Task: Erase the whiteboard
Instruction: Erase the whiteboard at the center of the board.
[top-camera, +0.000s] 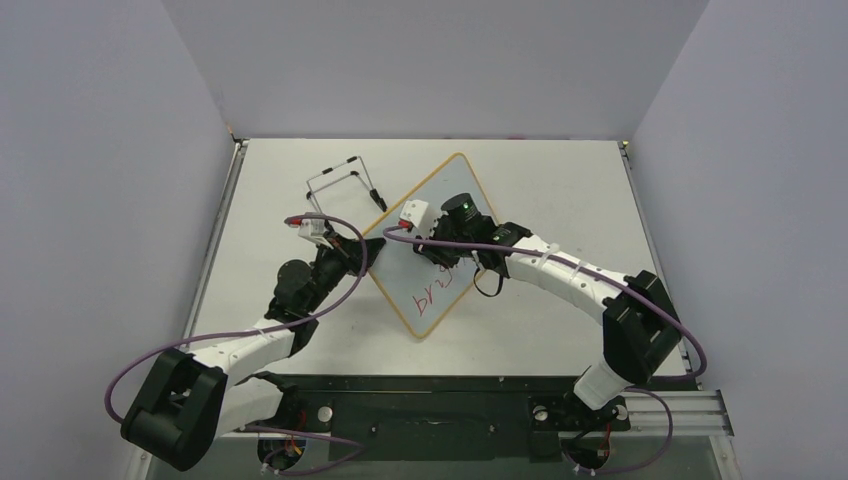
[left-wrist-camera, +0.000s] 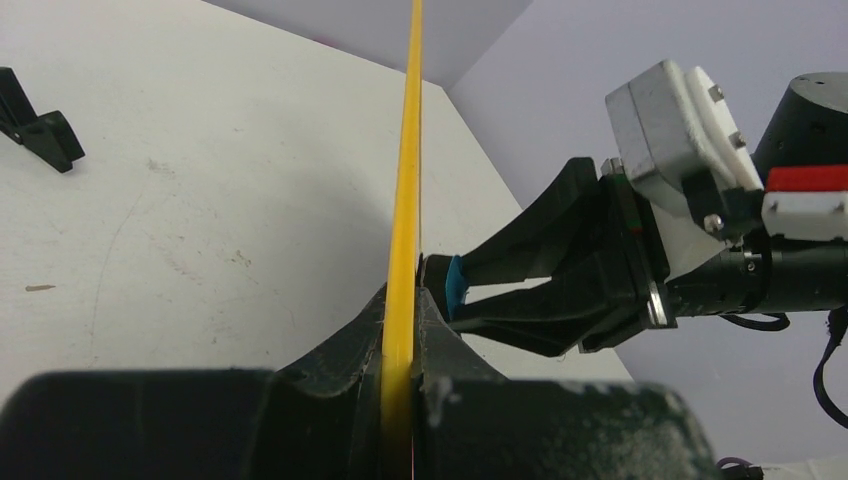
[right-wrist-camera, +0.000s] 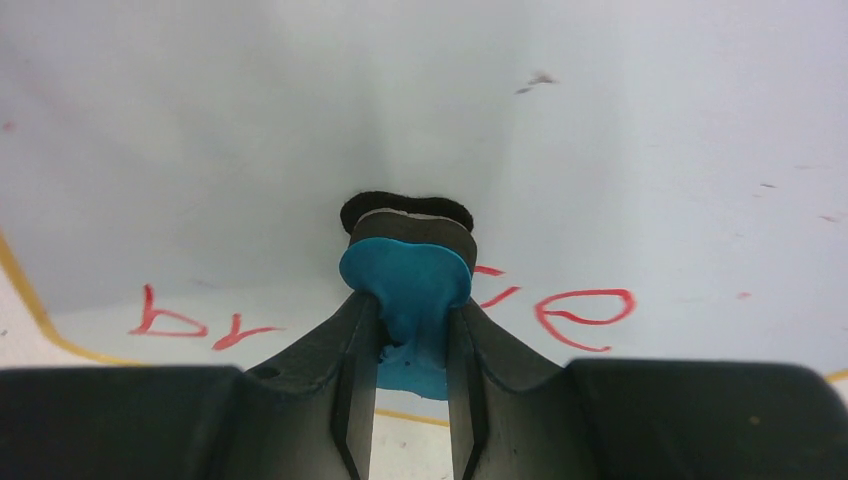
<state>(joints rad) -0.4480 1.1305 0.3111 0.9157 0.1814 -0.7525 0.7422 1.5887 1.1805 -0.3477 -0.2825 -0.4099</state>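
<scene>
The whiteboard (top-camera: 412, 290) stands on edge in the middle of the table, its thin yellow frame (left-wrist-camera: 405, 190) running straight up the left wrist view. My left gripper (left-wrist-camera: 402, 305) is shut on that frame at the board's left edge (top-camera: 358, 248). My right gripper (right-wrist-camera: 410, 312) is shut on a blue eraser (right-wrist-camera: 408, 272), whose black felt pad (right-wrist-camera: 405, 214) presses flat on the white face (right-wrist-camera: 620, 120). Red handwriting (right-wrist-camera: 575, 312) lies on the face to either side of the eraser. The left wrist view shows the right gripper (left-wrist-camera: 470, 290) with the eraser (left-wrist-camera: 456, 282) against the far side of the board.
A thin grey wire stand (top-camera: 340, 180) lies on the table behind the board, to the left; one of its black feet (left-wrist-camera: 40, 130) shows in the left wrist view. Grey walls close in the table on three sides. Purple cables loop off both arms.
</scene>
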